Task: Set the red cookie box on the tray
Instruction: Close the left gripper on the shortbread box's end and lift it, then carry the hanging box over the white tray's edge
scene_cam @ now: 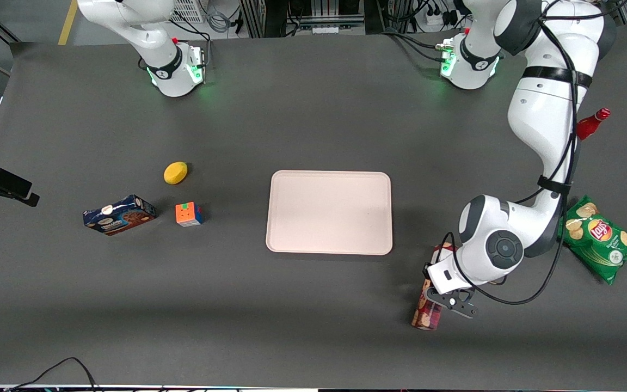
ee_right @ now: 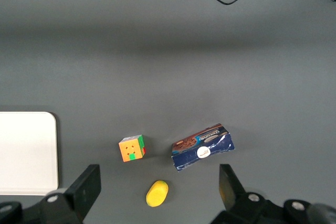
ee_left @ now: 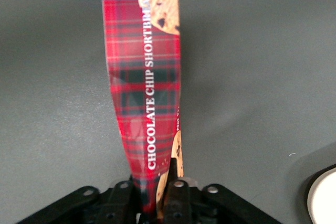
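I have the gripper (scene_cam: 453, 301) down at the red cookie box (scene_cam: 429, 305), which lies on the table beside the tray (scene_cam: 329, 212), toward the working arm's end and nearer the front camera than the tray. From the wrist camera I see the fingers (ee_left: 171, 179) pinched tight on the narrow carton (ee_left: 147, 93), one on each side of it, with its tartan face and the words CHOCOLATE CHIP SHORTBREAD running away from the hand.

Counting around the tray: one red cookie box, one blue cookie box (scene_cam: 119, 214), one puzzle cube (scene_cam: 189, 214), one lemon (scene_cam: 175, 172), one green chip bag (scene_cam: 600, 237), one red bottle (scene_cam: 592, 123). The blue box, cube and lemon sit toward the parked arm's end; the chip bag and bottle toward the working arm's.
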Robot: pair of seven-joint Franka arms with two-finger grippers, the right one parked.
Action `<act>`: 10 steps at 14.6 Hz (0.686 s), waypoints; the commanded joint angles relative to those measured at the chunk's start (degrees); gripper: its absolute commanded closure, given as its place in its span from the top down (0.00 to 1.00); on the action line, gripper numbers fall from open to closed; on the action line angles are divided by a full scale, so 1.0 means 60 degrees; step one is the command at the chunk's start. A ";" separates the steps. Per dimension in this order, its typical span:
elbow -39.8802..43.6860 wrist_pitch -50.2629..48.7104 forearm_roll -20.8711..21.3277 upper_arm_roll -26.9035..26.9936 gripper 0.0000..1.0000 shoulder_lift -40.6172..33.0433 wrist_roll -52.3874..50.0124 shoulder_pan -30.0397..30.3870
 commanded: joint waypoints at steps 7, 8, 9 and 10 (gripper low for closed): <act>0.0213 -0.2830 -0.1156 0.0109 0.00 -0.1989 -0.0190 -0.0013; 0.0212 -0.3080 -0.1157 0.0109 0.00 -0.2209 -0.0336 -0.0013; 0.0198 -0.3344 -0.1171 0.0109 0.00 -0.2371 -0.0816 -0.0028; 0.0154 -0.3622 -0.1157 0.0080 0.00 -0.2561 -0.1445 -0.0057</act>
